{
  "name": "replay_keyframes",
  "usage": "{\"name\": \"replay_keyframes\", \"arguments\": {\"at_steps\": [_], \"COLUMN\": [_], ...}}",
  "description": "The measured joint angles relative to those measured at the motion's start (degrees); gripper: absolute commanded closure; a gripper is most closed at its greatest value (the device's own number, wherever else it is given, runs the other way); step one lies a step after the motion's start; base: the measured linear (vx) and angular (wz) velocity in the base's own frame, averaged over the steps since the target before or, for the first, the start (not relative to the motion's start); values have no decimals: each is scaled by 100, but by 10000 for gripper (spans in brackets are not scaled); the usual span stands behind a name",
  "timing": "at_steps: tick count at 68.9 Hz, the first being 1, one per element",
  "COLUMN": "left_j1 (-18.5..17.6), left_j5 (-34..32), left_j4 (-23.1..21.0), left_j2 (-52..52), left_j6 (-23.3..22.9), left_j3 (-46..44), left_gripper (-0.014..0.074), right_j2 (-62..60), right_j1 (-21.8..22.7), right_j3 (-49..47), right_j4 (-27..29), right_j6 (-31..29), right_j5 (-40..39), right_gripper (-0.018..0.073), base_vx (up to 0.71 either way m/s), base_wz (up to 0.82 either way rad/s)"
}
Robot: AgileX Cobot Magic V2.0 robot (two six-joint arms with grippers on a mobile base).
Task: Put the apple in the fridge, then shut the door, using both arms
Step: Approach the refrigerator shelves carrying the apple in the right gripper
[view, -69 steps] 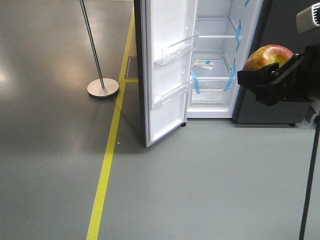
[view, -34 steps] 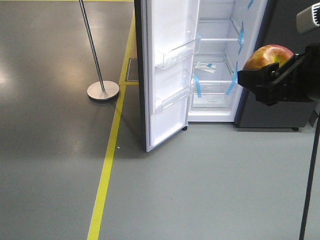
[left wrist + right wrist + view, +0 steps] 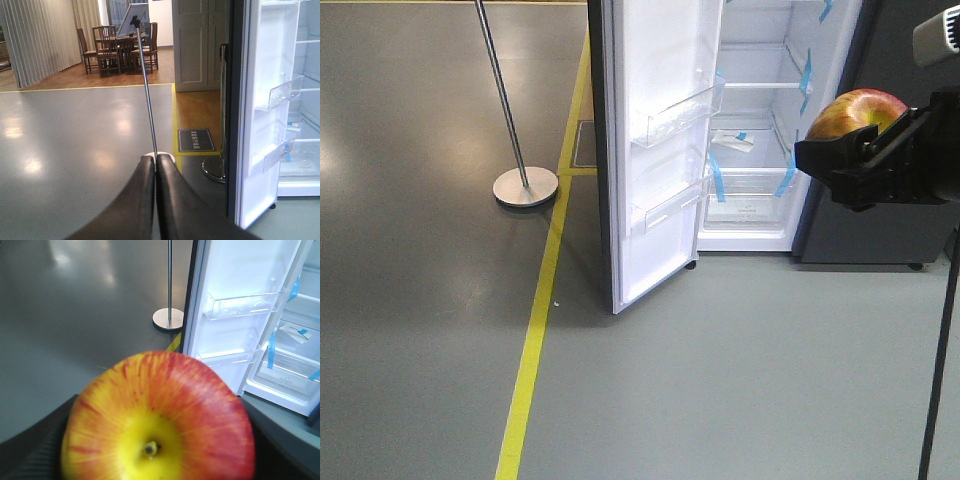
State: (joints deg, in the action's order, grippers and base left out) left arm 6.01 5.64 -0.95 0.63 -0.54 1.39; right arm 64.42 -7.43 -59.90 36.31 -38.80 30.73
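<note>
Apple [image 3: 855, 110] sits at the right edge of the front view, well apart from the fridge [image 3: 760, 120], so the placing is not yet done. The fridge fills the upper middle of that frame, its white inside and blue-taped shelves exposed. Its door [image 3: 655, 150] stands wide open toward the camera, bins facing right, which by my reading leaves the shelves free for a reach in. The right gripper [image 3: 850, 155] hangs at the right edge, carrying the fruit high off the floor. Its fingers [image 3: 285, 450] are spread to the apple's width and clamped on its sides, with the stem dimple facing the wrist camera. The left gripper [image 3: 156, 175] holds nothing, its fingers [image 3: 140, 200] pressed together. It is aimed toward the pole [image 3: 147, 90], with the door's dark edge to the right of the frame, likely spare for the closing
</note>
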Motion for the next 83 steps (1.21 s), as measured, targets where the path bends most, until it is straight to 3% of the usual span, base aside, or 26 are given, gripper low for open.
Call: {"name": "replay_keyframes", "arguments": {"at_steps": [83], "left_j1": [0], "left_j5": [0], "left_j4": [0], "left_j2": [0], "left_j6": [0], "left_j3": [0], "left_gripper": [605], "right_j2": [0], "right_j1": [0], "right_j3": [0], "right_j4": [0], "right_j6": [0], "right_j5": [0], "right_gripper": [503], "base_vx": [7], "base_wz": [-2]}}
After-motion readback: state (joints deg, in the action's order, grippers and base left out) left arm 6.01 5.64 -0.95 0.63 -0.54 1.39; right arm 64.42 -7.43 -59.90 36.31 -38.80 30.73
